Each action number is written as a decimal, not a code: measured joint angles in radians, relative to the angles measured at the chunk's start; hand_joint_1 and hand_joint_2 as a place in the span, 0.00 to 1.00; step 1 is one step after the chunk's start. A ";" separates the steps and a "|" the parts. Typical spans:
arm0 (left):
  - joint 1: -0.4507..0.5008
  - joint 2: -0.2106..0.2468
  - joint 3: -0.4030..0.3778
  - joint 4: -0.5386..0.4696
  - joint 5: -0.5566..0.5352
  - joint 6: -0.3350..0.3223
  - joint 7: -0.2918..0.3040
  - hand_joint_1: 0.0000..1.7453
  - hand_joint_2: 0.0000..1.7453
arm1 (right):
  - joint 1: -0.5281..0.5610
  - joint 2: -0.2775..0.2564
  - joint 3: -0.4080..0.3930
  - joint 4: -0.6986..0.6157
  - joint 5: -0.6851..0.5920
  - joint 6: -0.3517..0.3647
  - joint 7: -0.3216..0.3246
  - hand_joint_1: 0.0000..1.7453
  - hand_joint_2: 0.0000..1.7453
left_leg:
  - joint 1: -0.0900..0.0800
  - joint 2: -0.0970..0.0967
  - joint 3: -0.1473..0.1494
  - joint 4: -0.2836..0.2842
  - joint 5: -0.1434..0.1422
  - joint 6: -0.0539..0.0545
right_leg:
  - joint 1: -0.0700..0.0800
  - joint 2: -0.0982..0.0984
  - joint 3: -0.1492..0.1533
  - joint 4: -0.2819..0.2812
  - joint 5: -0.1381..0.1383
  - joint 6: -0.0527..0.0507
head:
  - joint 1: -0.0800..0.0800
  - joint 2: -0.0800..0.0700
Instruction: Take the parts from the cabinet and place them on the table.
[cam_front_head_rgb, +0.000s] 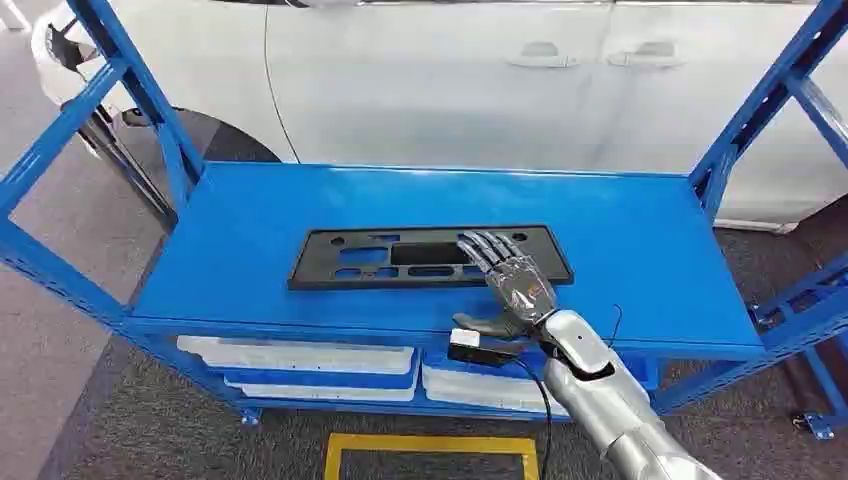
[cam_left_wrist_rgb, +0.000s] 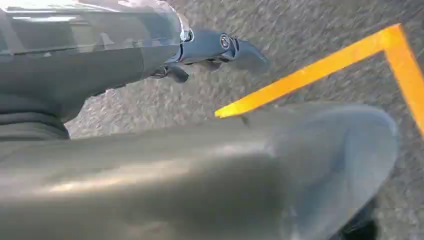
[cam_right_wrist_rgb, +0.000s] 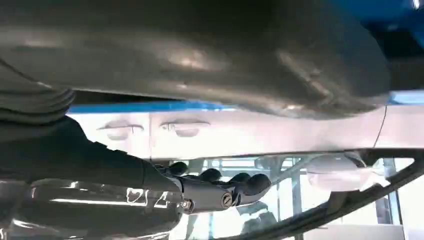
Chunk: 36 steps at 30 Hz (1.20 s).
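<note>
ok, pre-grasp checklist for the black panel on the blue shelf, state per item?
1. Right hand over the black panel: ok, fingers spread above its right part.
2. Panel actually held: not ok, fingers look extended, no grip visible; contact cannot tell.
3. Panel lying flat on the blue shelf, nothing on top of it: ok.
4. Left hand out of the way: ok, it hangs over the grey floor near the yellow tape line, holding nothing.
5. Cable by the right wrist free of the shelf edge: cannot tell.
6. White car behind the rack, beyond the shelf's back edge: ok.
</note>
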 joint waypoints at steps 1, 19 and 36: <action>0.000 0.000 0.000 0.000 0.000 0.000 0.000 0.00 0.00 | 0.000 0.000 0.001 0.000 0.000 0.000 0.001 0.00 1.00 | -0.004 0.001 0.001 -0.010 -0.038 0.002 | 0.004 0.001 0.003 0.004 -0.004 0.005 | 0.000 0.000; -0.007 -0.002 -0.002 0.000 -0.002 -0.013 -0.013 0.00 0.00 | -0.025 0.009 0.037 0.041 0.156 -0.004 0.098 0.00 1.00 | 0.002 -0.003 0.035 -0.028 -0.036 -0.004 | -0.010 0.002 -0.051 0.008 0.030 0.034 | 0.000 0.000; -0.010 -0.004 -0.003 0.000 -0.001 -0.009 -0.013 0.00 0.00 | -0.186 0.009 0.238 0.205 0.345 0.040 0.382 0.00 1.00 | 0.005 -0.001 0.049 -0.024 -0.043 0.022 | -0.009 0.006 -0.031 0.000 0.033 0.048 | 0.000 0.000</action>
